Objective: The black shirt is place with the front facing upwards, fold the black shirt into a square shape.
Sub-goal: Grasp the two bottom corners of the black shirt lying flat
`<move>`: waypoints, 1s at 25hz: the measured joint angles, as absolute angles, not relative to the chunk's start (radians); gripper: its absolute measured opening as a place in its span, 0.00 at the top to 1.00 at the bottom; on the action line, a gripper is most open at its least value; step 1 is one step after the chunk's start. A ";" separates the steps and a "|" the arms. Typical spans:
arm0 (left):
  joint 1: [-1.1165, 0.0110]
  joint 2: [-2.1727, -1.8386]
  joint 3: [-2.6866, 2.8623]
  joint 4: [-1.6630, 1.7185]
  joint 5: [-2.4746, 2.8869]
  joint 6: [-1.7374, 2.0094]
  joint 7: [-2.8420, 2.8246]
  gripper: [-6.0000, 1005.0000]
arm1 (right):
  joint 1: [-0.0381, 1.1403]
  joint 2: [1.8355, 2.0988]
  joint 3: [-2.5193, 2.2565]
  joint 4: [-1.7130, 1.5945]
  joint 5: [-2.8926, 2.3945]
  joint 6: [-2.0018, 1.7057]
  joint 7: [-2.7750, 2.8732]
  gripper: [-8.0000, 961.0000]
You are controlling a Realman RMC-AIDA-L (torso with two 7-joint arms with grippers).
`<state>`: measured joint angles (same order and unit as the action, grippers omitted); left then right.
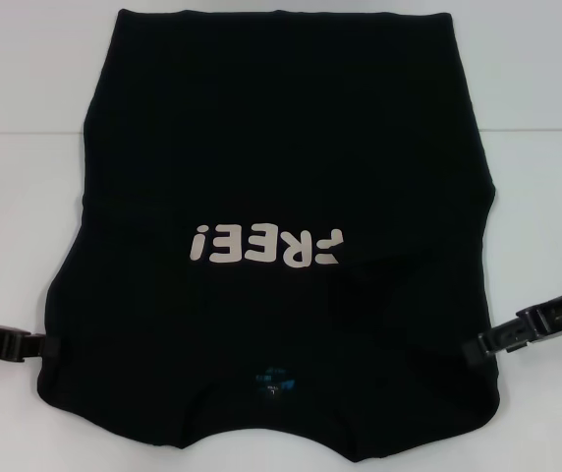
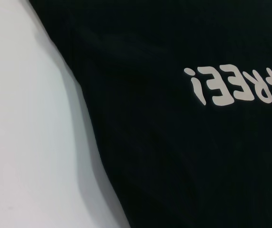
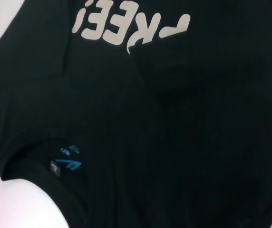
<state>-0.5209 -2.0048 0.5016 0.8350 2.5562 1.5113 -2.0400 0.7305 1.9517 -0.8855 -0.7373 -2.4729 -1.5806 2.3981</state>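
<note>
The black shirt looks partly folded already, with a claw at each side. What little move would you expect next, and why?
Probably both grippers pinch the near edges and carry them away from the robot. The black shirt lies front up, sides already tucked in, collar end with its teal label nearest the robot. The left gripper and right gripper sit at its two near side edges, level with each other.

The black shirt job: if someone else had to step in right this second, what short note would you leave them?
Left gripper: at the shirt's left edge near the collar end; can't tell if it holds cloth.
Right gripper: at the right edge, same height; same doubt.
Black shirt: flat on the white table, front up, lettering showing, neck label nearest the robot.
Done: both sleeves look tucked in, leaving a rough rectangle.
Left: fold it end to end into a square.
</note>
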 joint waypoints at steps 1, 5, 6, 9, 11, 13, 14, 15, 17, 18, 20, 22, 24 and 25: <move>-0.521 -2.005 0.502 0.834 2.556 1.511 -2.040 0.98 | 0.737 1.955 -0.887 -0.741 -2.486 -1.581 2.399 0.08; -0.522 -2.005 0.502 0.834 2.555 1.511 -2.040 0.98 | 0.757 1.971 -0.888 -0.744 -2.517 -1.574 2.400 0.08; -0.522 -2.005 0.502 0.834 2.555 1.511 -2.040 0.98 | 0.760 1.974 -0.889 -0.744 -2.520 -1.573 2.400 0.08; -0.523 -2.006 0.502 0.834 2.555 1.510 -2.040 0.98 | 0.761 1.978 -0.890 -0.745 -2.521 -1.572 2.398 0.08; -0.524 -2.006 0.502 0.834 2.555 1.507 -2.040 0.98 | 0.760 1.979 -0.890 -0.741 -2.522 -1.573 2.398 0.08; -0.524 -2.006 0.502 0.831 2.555 1.502 -2.039 0.98 | 0.758 1.980 -0.890 -0.740 -2.522 -1.573 2.396 0.08; -0.525 -2.006 0.502 0.830 2.555 1.499 -2.039 0.98 | 0.757 1.982 -0.890 -0.739 -2.522 -1.573 2.396 0.08; -0.525 -2.006 0.503 0.829 2.555 1.498 -2.039 0.97 | 0.756 1.983 -0.890 -0.739 -2.522 -1.573 2.395 0.08; -0.525 -2.005 0.504 0.829 2.555 1.497 -2.038 0.97 | 0.754 1.985 -0.891 -0.739 -2.522 -1.570 2.394 0.08; -0.525 -2.005 0.503 0.828 2.555 1.497 -2.036 0.97 | 0.754 1.985 -0.896 -0.739 -2.522 -1.568 2.393 0.08; -0.525 -2.005 0.502 0.827 2.555 1.497 -2.031 0.97 | 0.757 1.989 -0.913 -0.739 -2.528 -1.560 2.395 0.11; -0.525 -2.005 0.502 0.827 2.555 1.496 -2.028 0.97 | 0.763 1.996 -0.936 -0.738 -2.537 -1.550 2.399 0.17; -0.525 -2.005 0.502 0.827 2.556 1.494 -2.026 0.97 | 0.768 2.006 -0.948 -0.741 -2.553 -1.542 2.408 0.23; -0.525 -2.005 0.502 0.827 2.556 1.494 -2.026 0.97 | 0.771 2.012 -0.952 -0.746 -2.567 -1.537 2.416 0.26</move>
